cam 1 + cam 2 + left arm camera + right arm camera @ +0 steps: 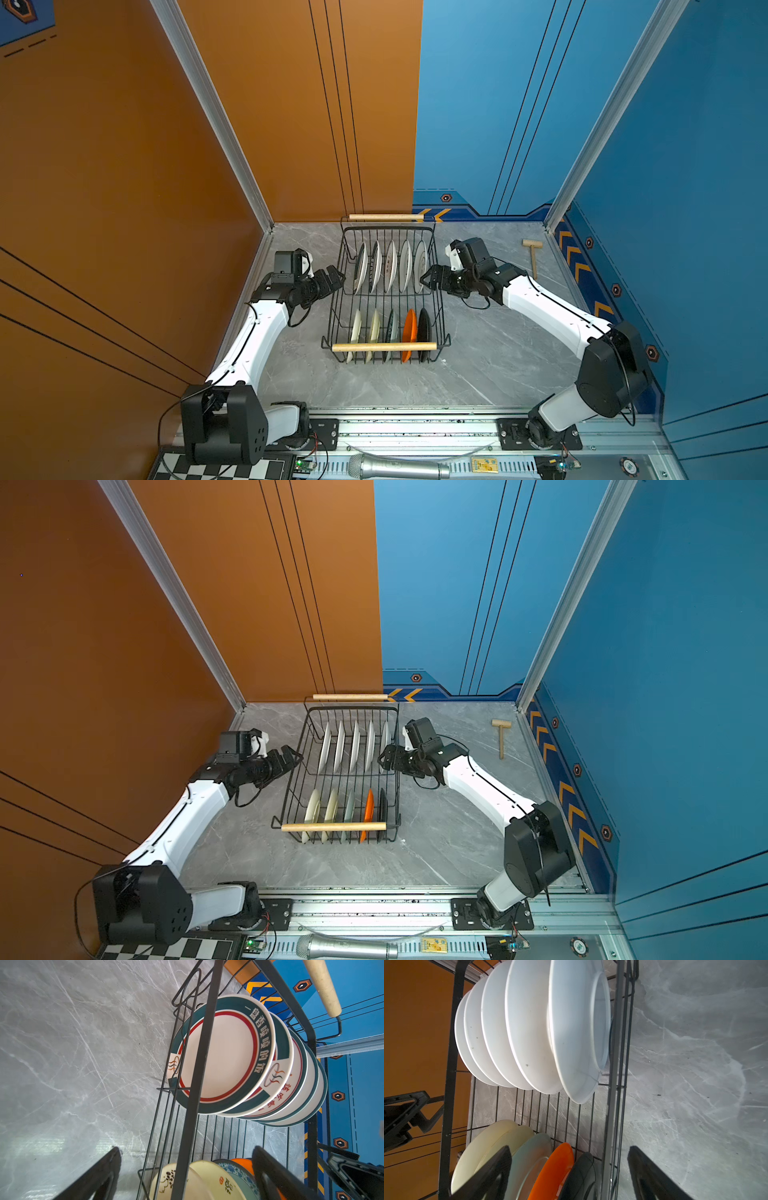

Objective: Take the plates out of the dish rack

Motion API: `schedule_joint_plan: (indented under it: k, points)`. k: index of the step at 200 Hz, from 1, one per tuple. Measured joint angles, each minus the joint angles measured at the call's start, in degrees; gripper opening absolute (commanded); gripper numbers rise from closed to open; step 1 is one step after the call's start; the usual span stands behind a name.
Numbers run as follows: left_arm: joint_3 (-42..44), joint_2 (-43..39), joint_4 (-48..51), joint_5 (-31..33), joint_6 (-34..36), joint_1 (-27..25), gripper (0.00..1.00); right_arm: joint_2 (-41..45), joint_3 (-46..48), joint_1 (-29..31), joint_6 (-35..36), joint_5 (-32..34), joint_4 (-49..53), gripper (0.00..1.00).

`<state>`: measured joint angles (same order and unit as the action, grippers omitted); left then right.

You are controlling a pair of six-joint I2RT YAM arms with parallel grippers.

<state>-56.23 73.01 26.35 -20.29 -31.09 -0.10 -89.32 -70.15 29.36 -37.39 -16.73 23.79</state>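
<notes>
Two robot arms flank a loaded dish rack at the centre of a grey marble table, with unloading apparently yet to begin. All ten plates stand on edge in the wire basket. Five large white plates form the row toward the top of the frame, and five small plates in cream, green, orange and black stand behind the near wooden handle.

The left gripper sits at the rack's left wall, level with the large row, its fingers spread wide and empty. In its wrist view the rack's dark rim bar runs between the two fingers, touching neither. The right gripper mirrors it at the right wall, also parted and holding nothing. Its wrist view shows the side rail between its fingers and the white underside of the end plate just beyond.

The step in hand looks like the approach to a first pick. Next, either gripper would need to clear the rim, straddle the upper edge of the end plate nearest it and close. It would then lift straight up, clear of the divider wires, without knocking the neighbouring plate.
</notes>
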Motion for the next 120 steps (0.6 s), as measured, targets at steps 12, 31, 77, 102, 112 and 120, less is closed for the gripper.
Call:
schedule_joint_plan:
  k: [12,31,77,102,112,120]
  points:
    - [-0.6,1.4,-0.2,-0.3,0.0,-0.1,0.98,-0.1,0.5,0.0,-0.3,0.0,-0.9,0.86]
    - [-0.8,3.0,-0.9,-0.5,0.0,-0.5,0.97,-0.4,1.0,0.0,-0.8,0.0,-2.0,0.86]
    - [-3.5,6.2,-1.6,-0.9,0.2,-2.5,0.96,-2.1,1.2,0.0,-1.5,0.0,-3.4,0.86]
    - [-4.8,6.8,-2.0,-1.0,0.2,-3.6,0.96,-2.6,1.2,0.0,-1.5,0.0,-3.5,0.86]
    - [-5.1,7.1,-2.2,-1.0,0.2,-3.8,0.96,-2.6,1.2,0.0,-1.5,0.0,-3.5,0.86]
    - [-5.5,7.6,-2.2,-1.0,0.2,-3.9,0.96,-2.6,1.2,0.0,-1.5,0.0,-3.5,0.85]
